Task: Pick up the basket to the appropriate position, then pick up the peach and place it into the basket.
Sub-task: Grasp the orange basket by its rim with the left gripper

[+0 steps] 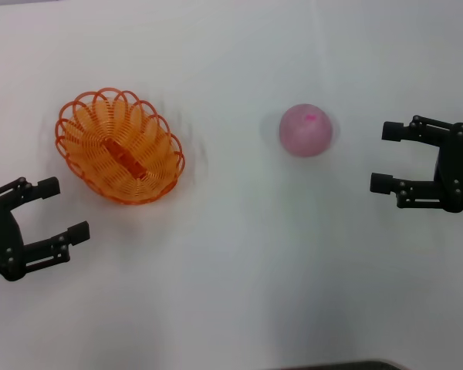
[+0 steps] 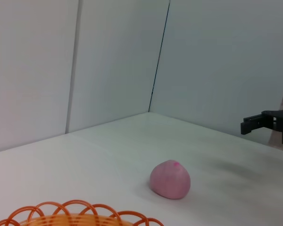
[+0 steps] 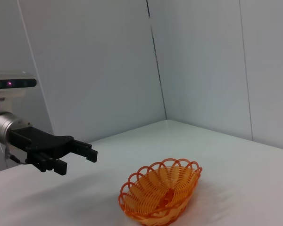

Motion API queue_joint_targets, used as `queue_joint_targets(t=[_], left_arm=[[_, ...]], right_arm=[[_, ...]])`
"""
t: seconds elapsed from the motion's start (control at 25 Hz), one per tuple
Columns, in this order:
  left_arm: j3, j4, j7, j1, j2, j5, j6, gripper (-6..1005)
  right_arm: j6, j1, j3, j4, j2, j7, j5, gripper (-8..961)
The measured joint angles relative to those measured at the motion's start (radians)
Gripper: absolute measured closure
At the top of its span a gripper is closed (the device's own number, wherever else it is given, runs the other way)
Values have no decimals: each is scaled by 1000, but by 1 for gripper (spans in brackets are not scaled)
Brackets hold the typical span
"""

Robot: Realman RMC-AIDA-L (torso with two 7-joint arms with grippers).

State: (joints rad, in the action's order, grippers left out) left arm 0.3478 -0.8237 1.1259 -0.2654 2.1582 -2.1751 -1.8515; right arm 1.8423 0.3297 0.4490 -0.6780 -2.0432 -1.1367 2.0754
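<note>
on table (image 1: 231, 293): basket (image 1: 120, 146) and peach (image 1: 305, 129) well apart, neither gripped. left gripper (image 1: 52, 208) and right gripper (image 1: 386, 158) spread wide, empty. both steps judged pending.

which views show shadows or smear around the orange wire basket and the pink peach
Head view: soft grey smear on either side of the orange oval wire basket and the pale pink round peach. Left wrist view: broad faint shadow on the white table beside the peach. Right wrist view: the basket casts only a faint shadow.
</note>
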Motion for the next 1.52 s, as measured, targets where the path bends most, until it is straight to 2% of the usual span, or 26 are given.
queue_joint_targets(t=[0.52, 0.88, 1.32, 1.52], left_arm=[[1, 0, 0, -14, 0, 0, 3, 158], [-6, 22, 0, -69, 2, 11, 19, 157], [-7, 66, -15, -124, 2, 99, 82, 157], [-7, 99, -36, -128, 2, 198, 121, 158]], right_arm=[[0, 1, 0, 0, 0, 0, 0, 52], [-4, 2, -2, 0, 0, 0, 0, 52], [-6, 1, -5, 1, -2, -1, 0, 52], [-6, 1, -7, 5, -2, -7, 0, 52]])
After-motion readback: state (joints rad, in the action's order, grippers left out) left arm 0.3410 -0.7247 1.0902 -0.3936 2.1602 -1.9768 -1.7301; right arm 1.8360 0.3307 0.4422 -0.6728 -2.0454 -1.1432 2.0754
